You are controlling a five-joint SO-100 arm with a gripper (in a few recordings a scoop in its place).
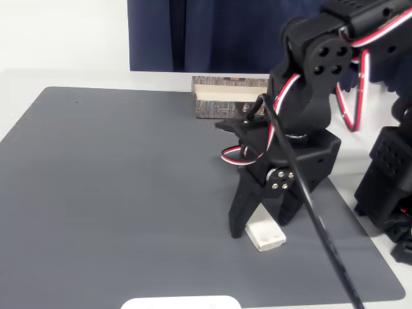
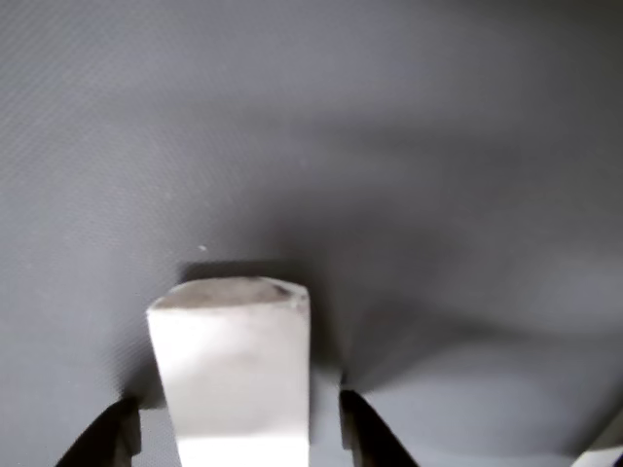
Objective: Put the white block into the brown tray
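Note:
The white block (image 1: 266, 235) lies flat on the dark grey mat, near its front right part. My black gripper (image 1: 261, 226) points down over it, one finger on each side of the block's rear end. In the wrist view the white block (image 2: 234, 379) sits between my two dark fingertips (image 2: 109, 438), with a narrow gap on each side, so the gripper (image 2: 234, 449) is open around it. The brown tray (image 1: 226, 98) stands at the mat's far edge, behind my arm, its pale inside and labelled side wall showing; the arm covers its right end.
The grey mat (image 1: 116, 193) stretches bare to the left and centre. A wide white rounded plate (image 1: 181, 302) peeks in at the bottom edge. A dark blue curtain hangs behind the table.

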